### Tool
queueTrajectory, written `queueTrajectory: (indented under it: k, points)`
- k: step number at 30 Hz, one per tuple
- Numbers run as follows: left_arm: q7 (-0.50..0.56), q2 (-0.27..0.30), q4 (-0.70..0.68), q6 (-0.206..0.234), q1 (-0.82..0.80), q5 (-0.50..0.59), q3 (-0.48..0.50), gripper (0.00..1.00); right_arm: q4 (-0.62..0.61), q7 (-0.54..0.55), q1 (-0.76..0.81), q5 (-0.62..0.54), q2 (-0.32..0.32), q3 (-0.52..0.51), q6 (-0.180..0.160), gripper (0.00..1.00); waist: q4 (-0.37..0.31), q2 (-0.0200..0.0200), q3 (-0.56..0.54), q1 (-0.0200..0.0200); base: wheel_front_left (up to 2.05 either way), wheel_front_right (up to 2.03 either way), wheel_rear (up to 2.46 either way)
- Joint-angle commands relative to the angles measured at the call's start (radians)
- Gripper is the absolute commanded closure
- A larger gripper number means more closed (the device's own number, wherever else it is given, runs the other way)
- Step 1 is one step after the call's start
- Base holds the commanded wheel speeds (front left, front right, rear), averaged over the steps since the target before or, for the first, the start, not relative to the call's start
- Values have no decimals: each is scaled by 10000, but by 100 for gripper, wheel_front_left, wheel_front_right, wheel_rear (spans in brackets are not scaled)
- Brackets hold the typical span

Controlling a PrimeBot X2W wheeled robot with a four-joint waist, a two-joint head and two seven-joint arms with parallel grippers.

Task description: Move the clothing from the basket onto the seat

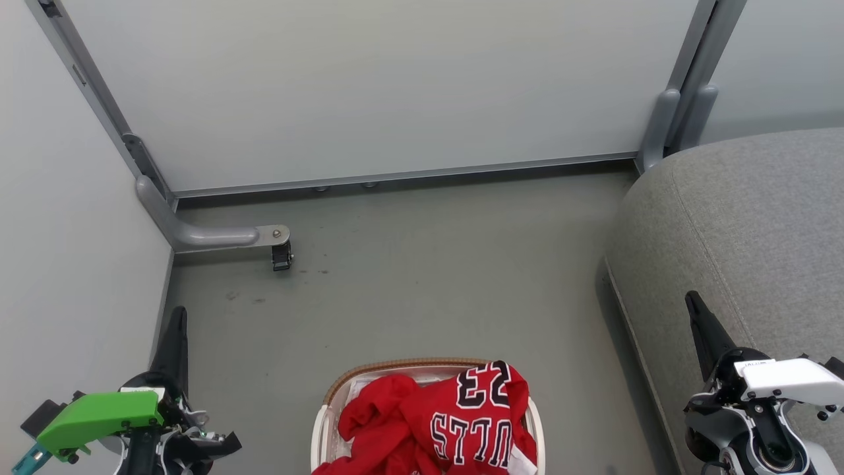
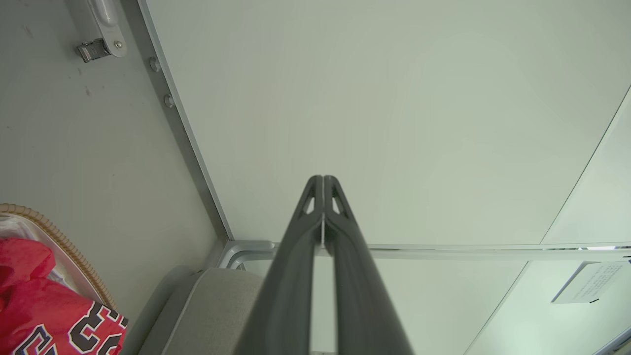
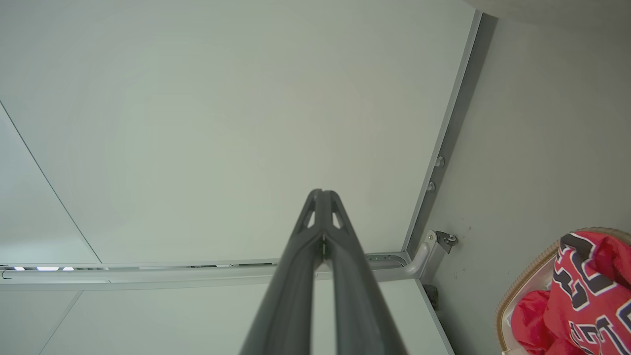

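The red clothing (image 1: 448,419) with black "BULLS" and "23" lettering is heaped in the cream basket (image 1: 369,371) at the bottom middle of the head view. The grey seat (image 1: 745,218) rises at the right. My left gripper (image 1: 177,316) stands shut at the lower left, apart from the basket, with nothing in it. My right gripper (image 1: 692,302) stands shut at the lower right, in front of the seat's edge. In the left wrist view the shut left gripper (image 2: 323,180) points at a pale panel, with the clothing (image 2: 44,305) at lower left. In the right wrist view the shut right gripper (image 3: 321,193) points likewise, with the clothing (image 3: 577,296) at lower right.
Pale partition panels (image 1: 369,86) with grey metal frames close off the back and the left. A frame foot with a small caster (image 1: 281,254) juts onto the grey floor (image 1: 428,277) at the left. Bare floor lies between the basket, the panels and the seat.
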Motion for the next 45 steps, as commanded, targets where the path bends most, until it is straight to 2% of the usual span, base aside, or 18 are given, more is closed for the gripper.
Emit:
queueTrajectory:
  k: [1,9,10,18,24,45]
  points:
    - [22,71,-14,15,-121,-33,15,100,-26,8,118,36,-56,-16,0,100,0,-1,0,0,0,0,0]
    - [22,71,-14,15,-121,-33,15,100,-26,8,118,36,-56,-16,0,100,0,-1,0,0,0,0,0]
    - [-1,0,1,0,0,0,0,0,-1,-1,0,-1,-1,0,0,0,0,-1,0,0,0,0,0]
    - [-220,-44,346,0,146,78,-83,0,143,-180,113,-167,35,114,-2,0,-3,-1,9,0,0,0,0]
    - [-538,106,392,1,96,666,-252,0,112,-526,55,-762,-222,382,-1,0,-12,-1,31,0,0,0,0]
    - [-1430,403,270,32,155,5950,-594,0,-55,-1427,-198,-5208,-524,847,-1,0,-83,-1,134,0,0,0,0]
